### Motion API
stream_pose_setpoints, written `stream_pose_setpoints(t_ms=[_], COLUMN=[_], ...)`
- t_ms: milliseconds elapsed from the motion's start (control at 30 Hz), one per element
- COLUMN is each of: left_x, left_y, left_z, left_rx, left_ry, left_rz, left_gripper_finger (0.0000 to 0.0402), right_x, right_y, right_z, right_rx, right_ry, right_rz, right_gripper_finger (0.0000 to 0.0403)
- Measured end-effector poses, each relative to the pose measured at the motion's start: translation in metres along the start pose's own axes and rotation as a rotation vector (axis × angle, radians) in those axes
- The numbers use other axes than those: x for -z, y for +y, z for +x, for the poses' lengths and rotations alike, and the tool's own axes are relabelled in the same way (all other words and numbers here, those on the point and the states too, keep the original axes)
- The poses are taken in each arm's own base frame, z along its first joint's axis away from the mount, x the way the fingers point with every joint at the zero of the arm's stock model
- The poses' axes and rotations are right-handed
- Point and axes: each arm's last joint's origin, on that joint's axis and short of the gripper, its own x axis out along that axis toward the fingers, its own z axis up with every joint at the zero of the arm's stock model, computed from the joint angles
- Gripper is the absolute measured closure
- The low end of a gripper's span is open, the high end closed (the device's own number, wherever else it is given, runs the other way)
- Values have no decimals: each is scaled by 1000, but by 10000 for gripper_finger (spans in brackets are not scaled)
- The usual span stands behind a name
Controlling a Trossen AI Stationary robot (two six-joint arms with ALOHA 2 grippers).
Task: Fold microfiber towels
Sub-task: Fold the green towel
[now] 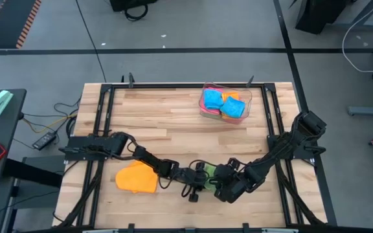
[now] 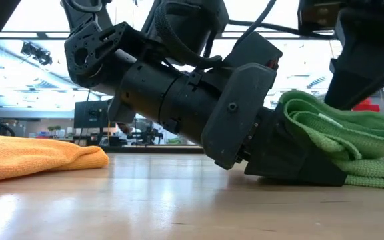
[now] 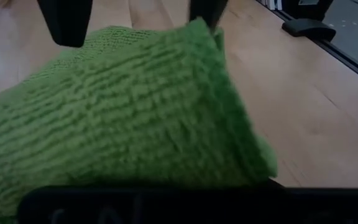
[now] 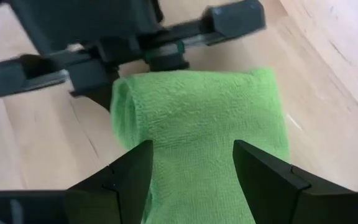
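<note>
Your left gripper (image 1: pixel 198 175) pinches the green towel (image 4: pixel 197 124) to anchor its fold (already doubled); right gripper (image 4: pixel 191 168) straddles it, jaws wide.

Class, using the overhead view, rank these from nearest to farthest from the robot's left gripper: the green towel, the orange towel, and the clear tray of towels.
1. Green towel: right at the left gripper, near the table's front edge, between both arms.
2. Orange towel: lying flat on the left arm's side of the gripper.
3. Clear tray: farthest, toward the table's back edge, on the right arm's side.
</note>
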Motion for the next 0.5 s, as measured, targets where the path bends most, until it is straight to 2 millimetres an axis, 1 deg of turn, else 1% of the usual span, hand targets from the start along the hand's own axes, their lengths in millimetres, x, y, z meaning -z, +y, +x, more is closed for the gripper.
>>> stream_pose_setpoints(t_ms=[200, 267, 400, 500], left_x=[-5, -7, -5, -5], left_y=[8, 11, 15, 17], left_z=[-1, -2, -1, -1], left_rx=[-15, -22, -34, -37], left_ry=[-2, -6, 14, 16], left_rz=[-5, -19, -48, -51], left_gripper_finger=[372, 372, 367, 366], right_x=[-7, -9, -11, -12], right_y=[6, 9, 9, 5], right_z=[-4, -7, -7, -7], right_rx=[-46, -56, -22, 40], right_ry=[25, -1, -64, -121], right_rz=[-59, -77, -99, -111], right_gripper_finger=[172, 172, 172, 172])
